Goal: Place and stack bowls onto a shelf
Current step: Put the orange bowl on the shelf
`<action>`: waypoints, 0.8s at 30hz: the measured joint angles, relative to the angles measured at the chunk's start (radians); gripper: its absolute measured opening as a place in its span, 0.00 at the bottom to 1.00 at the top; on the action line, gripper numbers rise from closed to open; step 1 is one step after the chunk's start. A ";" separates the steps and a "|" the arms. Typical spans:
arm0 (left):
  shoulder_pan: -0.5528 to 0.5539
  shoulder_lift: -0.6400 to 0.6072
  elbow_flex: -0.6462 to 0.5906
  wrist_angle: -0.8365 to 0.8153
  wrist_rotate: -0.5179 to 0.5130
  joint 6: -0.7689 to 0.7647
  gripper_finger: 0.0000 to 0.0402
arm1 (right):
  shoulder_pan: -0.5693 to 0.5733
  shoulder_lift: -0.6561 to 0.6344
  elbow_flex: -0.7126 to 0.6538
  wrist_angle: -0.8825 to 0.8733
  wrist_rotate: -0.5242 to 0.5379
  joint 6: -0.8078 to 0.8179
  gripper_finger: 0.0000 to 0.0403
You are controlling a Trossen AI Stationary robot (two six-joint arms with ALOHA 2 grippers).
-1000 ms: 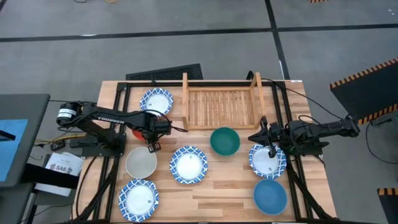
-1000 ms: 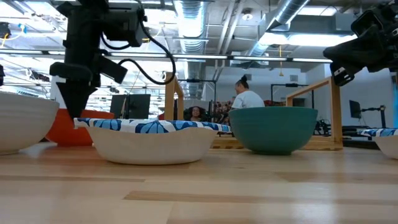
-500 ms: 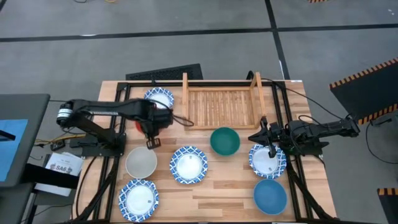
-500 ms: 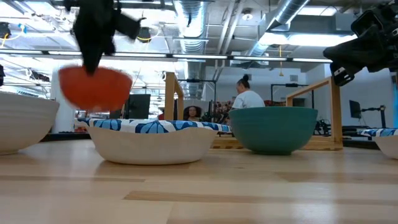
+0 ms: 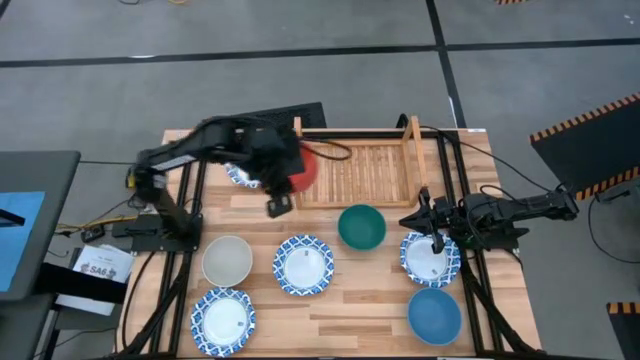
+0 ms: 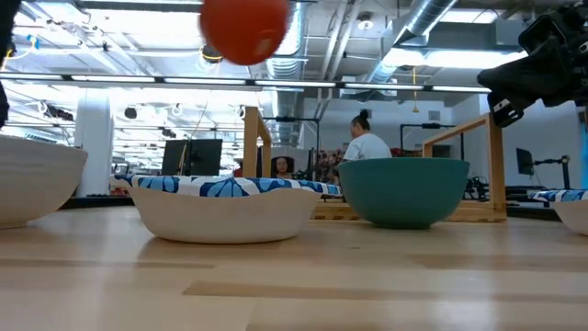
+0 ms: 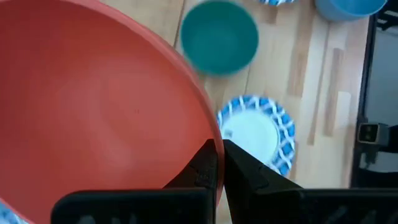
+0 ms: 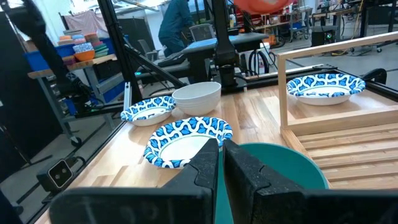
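Observation:
My left gripper (image 5: pixel 289 178) is shut on the red bowl (image 5: pixel 304 165), high above the table by the left post of the wooden shelf (image 5: pixel 355 172). The bowl also shows high up in the low view (image 6: pixel 244 28). My right gripper (image 5: pixel 432 236) is shut and empty, over a blue-patterned bowl (image 5: pixel 432 260) at the right. The green bowl (image 5: pixel 361 227), blue bowl (image 5: pixel 434 314), off-white bowl (image 5: pixel 227 261) and two patterned bowls (image 5: pixel 303 266) (image 5: pixel 223 319) rest on their bases on the table. Another patterned bowl (image 5: pixel 247 172) is partly hidden under my left arm. My left gripper pinches the red bowl's rim (image 7: pixel 208 134), one finger inside the bowl and one outside. The bowl is lifted clear of the table and hangs tilted.
The shelf's upright posts (image 5: pixel 298 135) (image 5: pixel 413 135) stand at its left and right ends. A black frame (image 5: pixel 455 190) runs along the table's edges. A dark keyboard-like object (image 5: pixel 265 117) lies beyond the far edge. A person (image 6: pixel 366 147) sits in the room behind.
My left gripper has risen from the table's left part and swung toward the far right, to the shelf's left end. It carries the red bowl, which was resting on the table a second ago and is now high and clear.

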 joint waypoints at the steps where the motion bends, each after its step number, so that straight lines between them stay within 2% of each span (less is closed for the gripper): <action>1: 0.000 0.044 0.054 -0.004 -0.009 0.030 0.00 | 0.000 0.000 0.000 0.000 0.000 0.000 0.13; 3: 0.000 0.105 0.082 0.043 -0.022 0.079 0.00 | 0.000 0.000 0.000 0.000 0.000 0.000 0.13; 7: 0.003 0.157 -0.013 0.213 -0.008 0.132 0.00 | 0.000 -0.001 0.000 0.001 0.000 0.000 0.13; 15: 0.020 0.359 -0.023 0.375 -0.102 0.275 0.00 | 0.000 0.001 0.000 0.001 0.000 0.000 0.13; 24: 0.104 0.545 -0.023 0.328 -0.253 0.368 0.00 | 0.000 0.001 0.000 0.001 0.000 0.000 0.13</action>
